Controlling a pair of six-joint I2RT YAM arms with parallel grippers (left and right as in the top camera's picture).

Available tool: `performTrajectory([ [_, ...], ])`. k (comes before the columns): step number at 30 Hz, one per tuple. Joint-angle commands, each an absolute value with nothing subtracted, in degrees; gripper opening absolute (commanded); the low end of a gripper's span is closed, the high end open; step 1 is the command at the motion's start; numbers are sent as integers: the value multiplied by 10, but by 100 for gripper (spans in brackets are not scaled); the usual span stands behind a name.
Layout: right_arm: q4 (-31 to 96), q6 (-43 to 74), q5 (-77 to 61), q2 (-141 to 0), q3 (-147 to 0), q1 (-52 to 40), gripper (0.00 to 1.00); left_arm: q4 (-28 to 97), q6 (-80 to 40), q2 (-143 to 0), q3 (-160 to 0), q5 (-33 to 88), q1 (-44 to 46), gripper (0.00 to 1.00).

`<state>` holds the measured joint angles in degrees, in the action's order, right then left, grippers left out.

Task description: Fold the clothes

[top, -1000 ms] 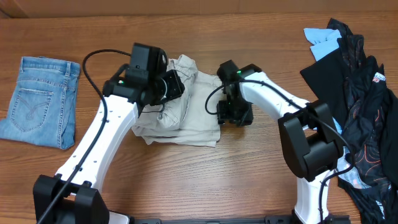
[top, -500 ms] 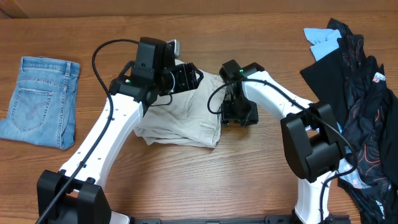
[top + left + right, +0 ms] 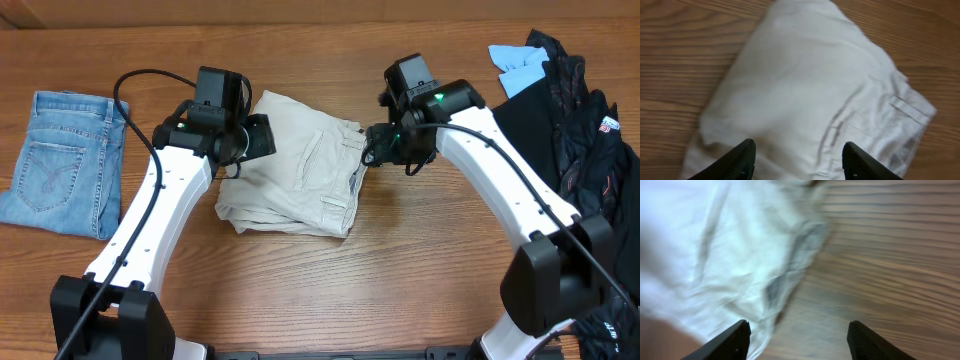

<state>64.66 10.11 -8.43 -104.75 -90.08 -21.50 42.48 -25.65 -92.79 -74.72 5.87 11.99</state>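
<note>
Beside the folded khaki shorts (image 3: 295, 165), left gripper (image 3: 799, 155) and right gripper (image 3: 797, 330) hover, fingers apart, seemingly poised for another fold.

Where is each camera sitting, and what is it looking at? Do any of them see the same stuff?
Overhead: above the table, looking straight down at both arms, the khaki shorts, the denim shorts and the dark heap of clothes.
Left wrist: on the left arm, looking down onto the shorts; the open left gripper shows at the bottom.
Right wrist: on the right arm, looking down at the shorts' edge and bare wood; the open right gripper shows below.
Shared: all three see the khaki shorts.
</note>
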Motion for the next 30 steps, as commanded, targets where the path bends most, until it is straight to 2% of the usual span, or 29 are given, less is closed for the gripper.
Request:
performTrajectory([
  [1,651,29,-214,-1046,-897,-223,65,433,-237,-934,-759,-40,119,58],
  [14,611,12,-237,-1070,-820,-293,64,436,-238,-1080,-759,-42,93,54],
  [21,599,12,-200,-1110,-776,-303,64,565,-240,-1126,-759,-1,86,54],
  [26,598,13,-124,-1156,-770,-299,65,654,-248,-1139,-758,2,87,52],
  [30,575,27,-51,-1174,-770,-287,65,690,-249,-1140,-750,59,87,52],
])
